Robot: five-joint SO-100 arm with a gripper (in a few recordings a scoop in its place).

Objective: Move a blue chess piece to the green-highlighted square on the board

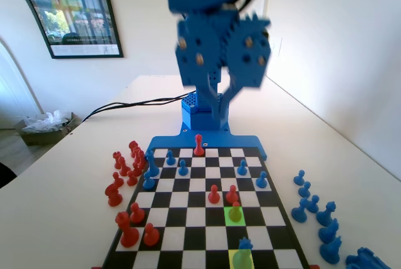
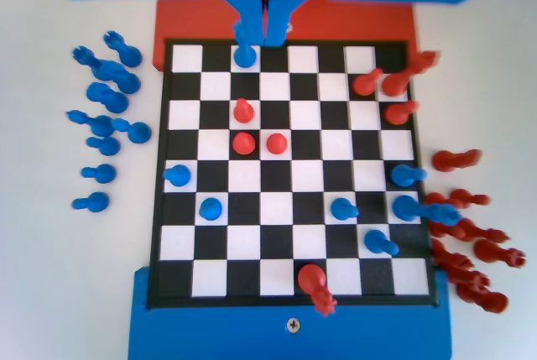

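- The blue chess piece (image 1: 245, 243) stands on the yellow-green square (image 1: 241, 259) at the near edge of the board (image 1: 207, 140).
- Two rows further, a red pawn (image 1: 235, 211) occupies the green-highlighted square (image 1: 235, 215).
- High above, the fingers (image 2: 262, 28) hang nearly together, empty; centre them over the crown before descending.

White walls (image 1: 326, 43), framed poster (image 1: 72, 9)

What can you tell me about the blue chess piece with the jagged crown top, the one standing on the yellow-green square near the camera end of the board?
The blue chess piece looks like glossy blue plastic, with a jagged crown-like top and a body tinted by the glow of the yellow-green square beneath it. It stands upright on that square, in the row nearest the fixed camera, two rows short of the green-highlighted square, where a red pawn stands. In the wrist view it stands just below the gripper. Nothing grips it.
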